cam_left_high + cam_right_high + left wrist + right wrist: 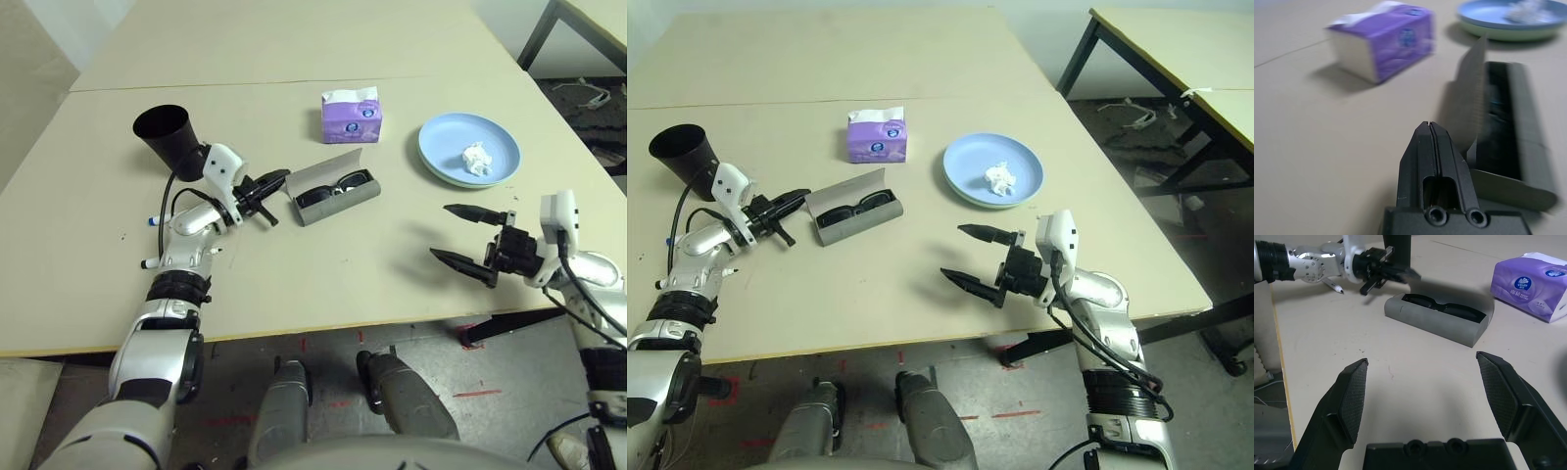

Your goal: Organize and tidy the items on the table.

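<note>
The grey glasses case (338,203) lies open mid-table with the black sunglasses (333,186) inside and its lid (328,164) raised. My left gripper (282,175) is shut, its tip at the lid's left end, and nothing is held. Right of the case, above the table's front part, my right gripper (1421,358) stands wide open and empty. Behind the case sits the purple tissue pack (352,116). The blue plate (436,137) carries the white tissue wad (476,159), with a green plate's rim (1508,35) under it. Two markers (155,221) lie partly hidden beside my left forearm.
The black cup (165,132) stands at the back left, close behind my left wrist. A seam (245,83) crosses the table (294,264) behind the items. A second table (1176,39) stands off to the right. The table's front edge runs just below my right gripper.
</note>
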